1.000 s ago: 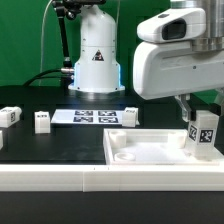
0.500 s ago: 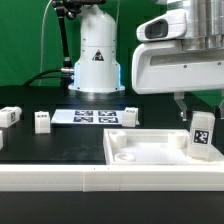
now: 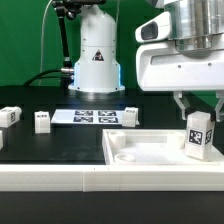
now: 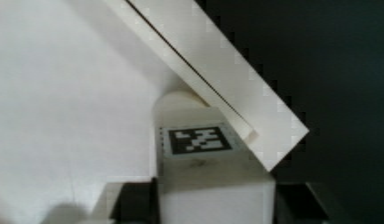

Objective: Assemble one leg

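- Exterior view: a white robot gripper [image 3: 198,116] hangs at the exterior view's right. Its two fingers are pinched on the upper end of the leg [image 3: 198,137], a small white post whose black-and-white tag faces the camera.
- The leg is held upright over the right part of a large white tray-like piece [image 3: 150,166] with a raised rim, near the camera. Whether its lower end touches the tray floor cannot be told.
- Wrist view: the leg [image 4: 210,165] runs out from between two dark fingers [image 4: 136,205], and its rounded tip lies just beside the tray's inner rim [image 4: 215,70].
- Four spare pieces [image 3: 42,122] sit well apart on the black table [image 3: 60,145], at the exterior view's left and centre, either side of the marker board [image 3: 90,117].
- Handling, as a judgement: the leg looks like hard plastic, light, stiff and smooth, so it could twist or slip in a loose pinch. The best hold is on the flat side faces near the top, clear of the end that must seat.
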Controlling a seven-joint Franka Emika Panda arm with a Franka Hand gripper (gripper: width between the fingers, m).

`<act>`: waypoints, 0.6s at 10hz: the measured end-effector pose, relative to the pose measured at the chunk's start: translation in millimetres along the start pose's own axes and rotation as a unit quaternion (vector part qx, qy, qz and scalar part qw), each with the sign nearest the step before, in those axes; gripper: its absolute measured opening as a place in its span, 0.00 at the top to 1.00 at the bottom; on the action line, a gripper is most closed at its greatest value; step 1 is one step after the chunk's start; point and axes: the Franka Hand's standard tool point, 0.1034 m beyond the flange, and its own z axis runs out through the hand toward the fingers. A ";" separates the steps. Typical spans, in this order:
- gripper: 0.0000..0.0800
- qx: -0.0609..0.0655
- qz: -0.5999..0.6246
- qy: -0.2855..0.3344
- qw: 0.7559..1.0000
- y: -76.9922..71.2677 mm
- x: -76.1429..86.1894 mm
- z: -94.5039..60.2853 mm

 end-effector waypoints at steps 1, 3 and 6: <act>0.32 -0.001 -0.018 -0.001 1.000 0.1 -0.6 0.2; 0.21 -0.010 -0.097 -0.008 0.995 -0.4 -3.6 0.2; 0.19 -0.025 -0.282 -0.012 0.959 -5.6 -8.6 0.2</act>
